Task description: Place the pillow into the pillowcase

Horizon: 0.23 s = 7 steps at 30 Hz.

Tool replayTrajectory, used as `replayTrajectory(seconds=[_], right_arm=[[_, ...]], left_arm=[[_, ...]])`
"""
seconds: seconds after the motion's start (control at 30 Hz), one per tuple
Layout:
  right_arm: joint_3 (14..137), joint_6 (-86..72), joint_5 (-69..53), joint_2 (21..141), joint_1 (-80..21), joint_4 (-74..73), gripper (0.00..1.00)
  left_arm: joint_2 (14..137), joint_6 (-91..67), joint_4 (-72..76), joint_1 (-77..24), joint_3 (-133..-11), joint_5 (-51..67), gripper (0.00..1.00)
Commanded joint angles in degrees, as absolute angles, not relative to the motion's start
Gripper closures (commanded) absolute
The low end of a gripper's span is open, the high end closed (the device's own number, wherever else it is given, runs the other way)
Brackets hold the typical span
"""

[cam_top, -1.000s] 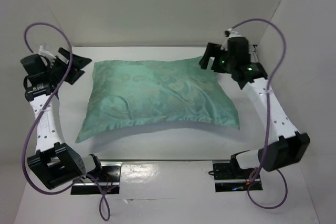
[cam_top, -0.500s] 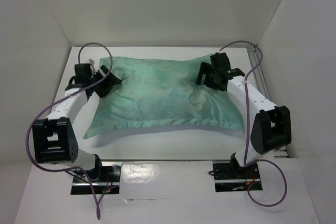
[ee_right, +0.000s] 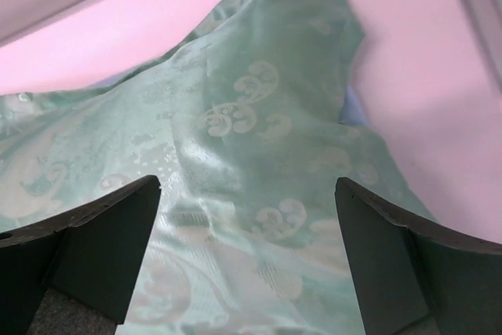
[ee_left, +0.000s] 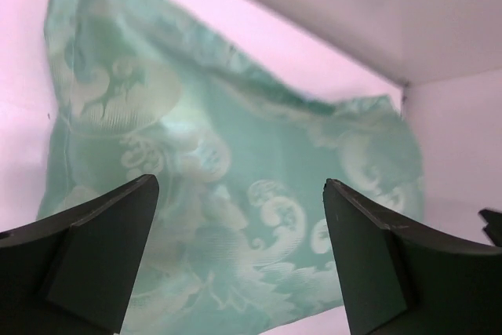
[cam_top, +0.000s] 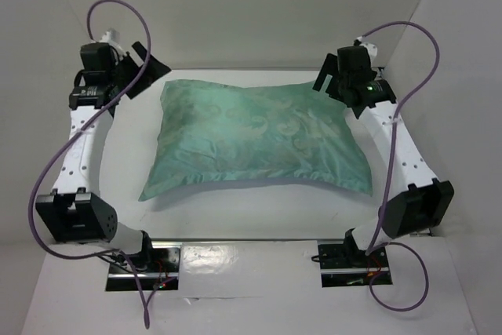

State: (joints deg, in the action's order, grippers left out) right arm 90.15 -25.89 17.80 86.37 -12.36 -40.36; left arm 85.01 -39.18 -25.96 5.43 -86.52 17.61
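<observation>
Gaping wide, left end effector (cam_top: 147, 67) and right end effector (cam_top: 329, 80) flank the pillowcase (cam_top: 251, 135) on the white-walled table (cam_top: 125, 164).

bright even light overhead, soft shadows; wrist views pink-tinted and slightly blurred.

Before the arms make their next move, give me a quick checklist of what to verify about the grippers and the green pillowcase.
1. Left gripper open, holding nothing: ok.
2. Right gripper open, holding nothing: ok.
3. Both grippers off the pillowcase: ok, the cloth lies below them in both wrist views.
4. Pillow fully inside: cannot tell; the pillowcase is plump and no white shows.
5. Opening tidy: cannot tell; a pale blue edge peeks out at one corner.
</observation>
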Motion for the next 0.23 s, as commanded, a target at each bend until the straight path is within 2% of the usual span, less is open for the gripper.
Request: replayTrajectory(seconds=[0.0,0.2], right_arm=[[93.2,-25.8,24.8,79.7,-13.1,-46.8,0.0],[92.5,-24.4,30.8,73.2,-13.1,-49.4,0.0]], left_arm=[[78.3,-35.2,-32.4,5.4,-91.7,16.0,0.0],[72.0,-35.7,-29.4,5.4,-89.3,18.2,0.0]])
